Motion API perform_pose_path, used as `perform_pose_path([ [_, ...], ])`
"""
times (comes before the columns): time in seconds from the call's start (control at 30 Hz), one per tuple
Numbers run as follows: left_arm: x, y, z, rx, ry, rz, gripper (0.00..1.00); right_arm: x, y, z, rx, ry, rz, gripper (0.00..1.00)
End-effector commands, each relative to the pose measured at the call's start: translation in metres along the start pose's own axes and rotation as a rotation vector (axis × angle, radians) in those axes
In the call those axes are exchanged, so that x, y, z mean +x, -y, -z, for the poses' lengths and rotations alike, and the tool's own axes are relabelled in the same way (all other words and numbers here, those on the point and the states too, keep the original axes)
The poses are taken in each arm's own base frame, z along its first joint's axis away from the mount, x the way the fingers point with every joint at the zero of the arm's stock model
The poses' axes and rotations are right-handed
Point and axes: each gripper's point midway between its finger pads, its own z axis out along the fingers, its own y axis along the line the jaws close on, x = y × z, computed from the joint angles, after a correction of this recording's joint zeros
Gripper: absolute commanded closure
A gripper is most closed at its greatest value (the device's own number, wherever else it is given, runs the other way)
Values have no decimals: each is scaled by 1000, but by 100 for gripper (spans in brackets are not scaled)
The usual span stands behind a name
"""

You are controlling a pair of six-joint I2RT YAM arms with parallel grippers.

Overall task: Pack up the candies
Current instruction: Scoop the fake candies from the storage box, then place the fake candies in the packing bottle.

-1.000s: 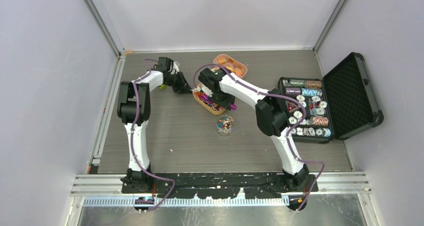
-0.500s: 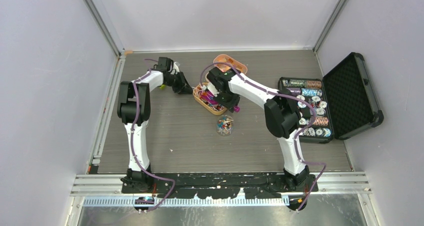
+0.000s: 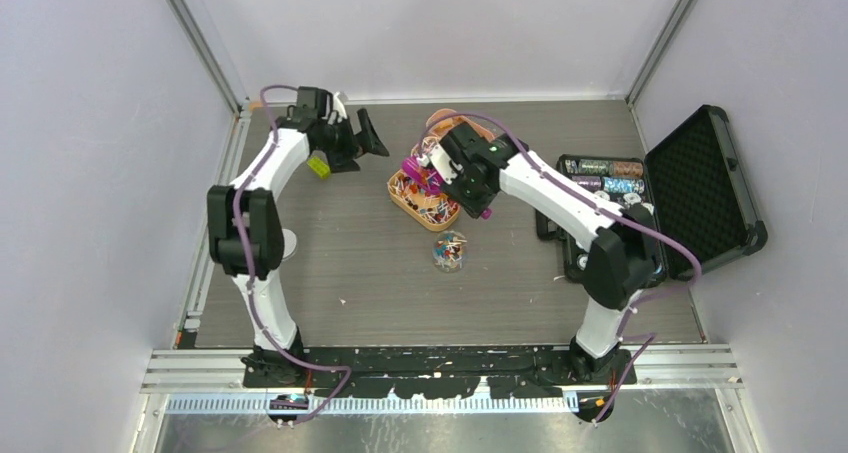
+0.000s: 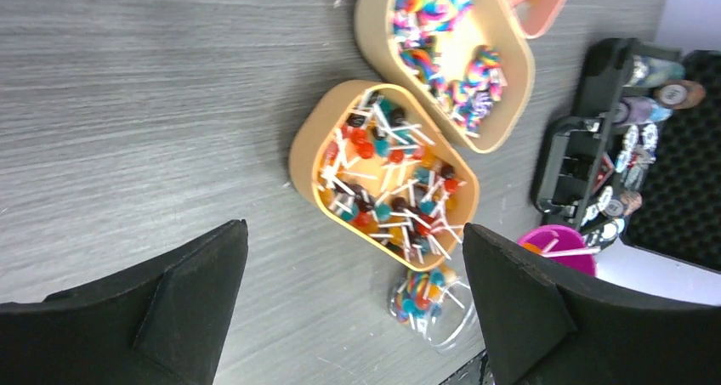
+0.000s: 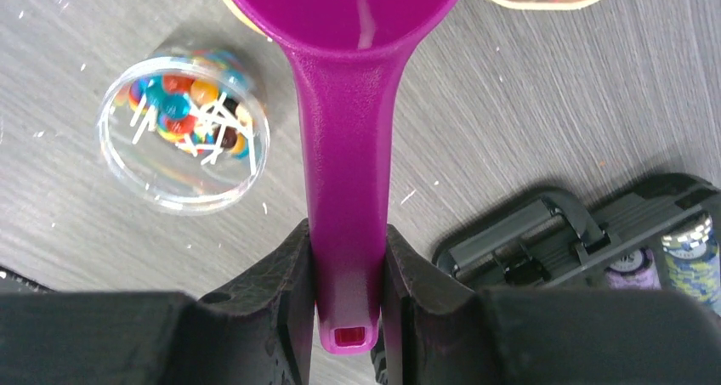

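Observation:
The candies [image 4: 387,177], tiny lollipops on white sticks, fill a tan tray [image 3: 411,205] at mid-table. More of them lie in a small clear round container [image 5: 183,134] just in front of it [image 3: 450,251]. My right gripper [image 5: 347,240] is shut on the handle of a magenta scoop [image 5: 349,147]. The scoop's bowl [image 3: 413,167] hangs over the tan tray's far-left part, with a white stick showing inside. My left gripper [image 4: 354,257] stands wide open with nothing in it, raised to the left of the tray [image 3: 362,149].
A second tan tray of swirl lollipops [image 4: 459,62] and an orange tray [image 3: 462,128] lie behind the first. An open black case of poker chips [image 3: 610,213] sits at the right. A small yellow-green object [image 3: 318,165] lies by the left arm.
My left gripper has opened wide and drawn up and back-left from the tan tray. My right gripper has swung round with the scoop, raising its bowl over the tray.

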Motion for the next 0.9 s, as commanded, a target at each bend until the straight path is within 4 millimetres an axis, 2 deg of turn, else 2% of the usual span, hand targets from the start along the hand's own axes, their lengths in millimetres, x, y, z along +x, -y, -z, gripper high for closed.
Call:
perform_pose_path([
  [0.0, -9, 29, 56, 8, 107, -96, 0, 3, 0, 36, 16, 107, 2, 99],
  [0.13, 9, 47, 92, 53, 129, -144, 0, 25, -3, 54, 33, 132, 12, 99],
  [0.37, 66, 51, 127, 109, 138, -193, 0, 66, -7, 80, 73, 170, 39, 100],
  [0.47, 93, 42, 138, 90, 129, -230, 0, 88, -13, 82, 61, 135, 81, 100],
  [0.63, 130, 7, 145, 2, 120, -307, 0, 126, -9, 84, 150, -40, 165, 99],
  [0.7, 136, -11, 143, -62, 126, -313, 0, 134, -9, 88, 178, -94, 196, 99],
  [0.73, 137, -12, 145, -75, 116, -313, 0, 136, -9, 90, 184, -114, 207, 99],
  [0.87, 134, -3, 153, -52, 118, -349, 0, 139, -14, 99, 214, -178, 259, 100],
])
